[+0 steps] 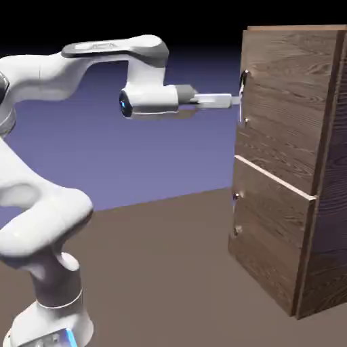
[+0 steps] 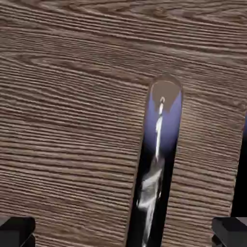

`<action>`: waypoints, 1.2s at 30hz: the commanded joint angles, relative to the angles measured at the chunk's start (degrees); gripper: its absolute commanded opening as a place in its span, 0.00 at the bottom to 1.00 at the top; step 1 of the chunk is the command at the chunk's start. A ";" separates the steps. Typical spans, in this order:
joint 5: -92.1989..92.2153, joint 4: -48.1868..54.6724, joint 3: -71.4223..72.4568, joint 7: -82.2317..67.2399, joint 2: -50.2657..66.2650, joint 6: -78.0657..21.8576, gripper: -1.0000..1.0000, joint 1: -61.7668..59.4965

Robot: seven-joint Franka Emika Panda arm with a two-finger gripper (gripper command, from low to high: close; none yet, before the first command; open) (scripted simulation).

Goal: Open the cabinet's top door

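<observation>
The cabinet (image 1: 291, 169) stands on the table (image 1: 162, 271) at the exterior view's right, both doors flush and shut; a pale strip (image 1: 274, 177) divides the top door (image 1: 278, 122) from the lower door (image 1: 268, 237). The arm (image 1: 101, 54) reaches level toward the top door; the gripper (image 1: 234, 100) sits at the handle (image 1: 242, 95), jaws spread wide, holding nothing. In the hand view the handle (image 2: 157, 164) runs between the two fingertips (image 2: 17, 230), well apart from each; wood grain fills the rest.
</observation>
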 commanded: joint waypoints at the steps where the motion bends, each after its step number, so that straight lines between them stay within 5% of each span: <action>1: 1.00 0.19 0.34 0.40 -0.11 -0.02 0.50 -0.31; 8: 2.68 7.48 7.47 -0.78 4.20 -1.69 0.50 -10.94; 9: 2.68 7.48 7.47 -0.78 4.20 -1.69 0.00 -10.94; 25: -23.34 -14.54 -21.02 8.57 0.78 -20.38 0.00 18.54; 36: -50.07 -25.71 -43.87 16.79 -6.85 -42.41 0.00 26.19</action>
